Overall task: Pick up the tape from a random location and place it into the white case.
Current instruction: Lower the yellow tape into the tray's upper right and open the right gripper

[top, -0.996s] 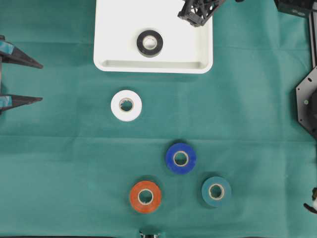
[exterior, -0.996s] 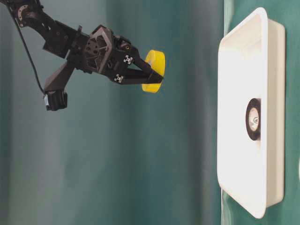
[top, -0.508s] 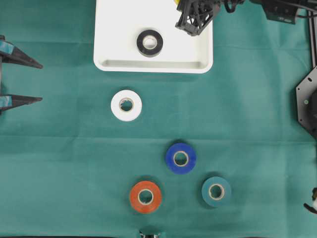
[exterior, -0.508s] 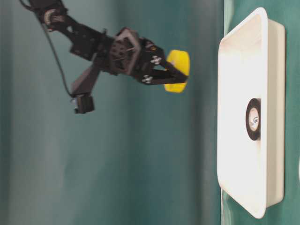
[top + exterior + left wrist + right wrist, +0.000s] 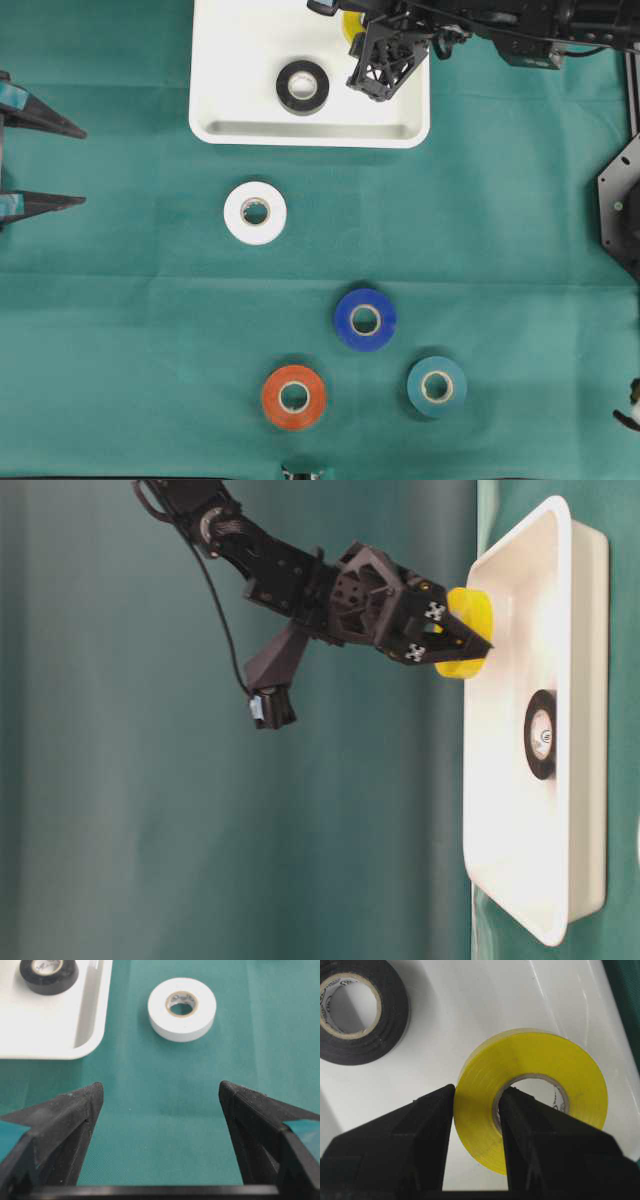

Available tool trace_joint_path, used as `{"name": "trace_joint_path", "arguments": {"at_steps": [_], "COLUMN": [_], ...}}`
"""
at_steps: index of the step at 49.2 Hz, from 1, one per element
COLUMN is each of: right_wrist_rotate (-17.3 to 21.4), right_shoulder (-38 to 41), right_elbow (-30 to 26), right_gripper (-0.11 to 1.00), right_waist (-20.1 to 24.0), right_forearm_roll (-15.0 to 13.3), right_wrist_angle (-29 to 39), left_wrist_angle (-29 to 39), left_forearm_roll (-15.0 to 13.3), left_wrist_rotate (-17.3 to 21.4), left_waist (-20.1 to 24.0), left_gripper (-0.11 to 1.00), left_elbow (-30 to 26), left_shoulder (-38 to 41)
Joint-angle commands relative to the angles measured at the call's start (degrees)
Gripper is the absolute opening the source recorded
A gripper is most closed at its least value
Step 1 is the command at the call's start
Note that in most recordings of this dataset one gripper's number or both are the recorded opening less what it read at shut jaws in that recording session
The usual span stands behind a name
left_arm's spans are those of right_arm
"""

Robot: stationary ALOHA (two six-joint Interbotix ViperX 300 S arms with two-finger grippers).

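Right claw [image 5: 475,1125] pinching the wall of a yellow plastic tape roll [image 5: 545,1085], one finger outside, one in the core hole, holding it just over the large shallow white plastic case [image 5: 240,130] near its far right corner. Lying flat inside the same case, a black tape roll [image 5: 302,86]. Left claw [image 5: 160,1105] hanging spread wide over the green cloth-covered counter [image 5: 120,330], gripping nothing. Resting on the cloth: white [image 5: 255,212], blue [image 5: 365,319], orange [image 5: 294,397] and teal [image 5: 436,386] tape rolls, all apart.
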Motion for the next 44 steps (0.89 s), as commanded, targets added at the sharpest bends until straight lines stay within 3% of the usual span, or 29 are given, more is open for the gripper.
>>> {"name": "trace_joint_path", "arguments": {"at_steps": [1,25,33,36,39,44], "right_wrist_rotate": [0.09,-0.26,-0.35,-0.26,-0.09,0.0], "right_shoulder": [-0.53,-0.62,-0.62,-0.7,-0.88,-1.32], "right_elbow": [-0.53,-0.62,-0.62,-0.62,-0.62,-0.7], "right_gripper": [0.31,0.32,0.77,0.88,0.93,0.92], "right_waist": [0.09,0.09,0.09,0.09,0.09,0.09], "right_forearm_roll": [0.09,0.09,-0.7,-0.97,-0.97,-0.97], "right_wrist_angle": [-1.05,-1.05,-1.05,-1.14,-1.05,-0.88], "left_wrist_angle": [-0.26,-0.18,-0.18,-0.18,-0.18,-0.18], "left_forearm_roll": [0.0,0.0,0.0,0.0,0.0,0.0], "left_wrist_rotate": [-0.09,-0.09,-0.09,-0.09,-0.09,-0.09], "left_waist": [0.09,0.09,0.09,0.09,0.09,0.18], "left_gripper": [0.93,0.93,0.93,0.93,0.93,0.93], "left_elbow": [-0.79,-0.88,-0.79,-0.79,-0.79,-0.88], "left_shoulder": [0.62,0.62,0.62,0.7,0.62,0.62]}}
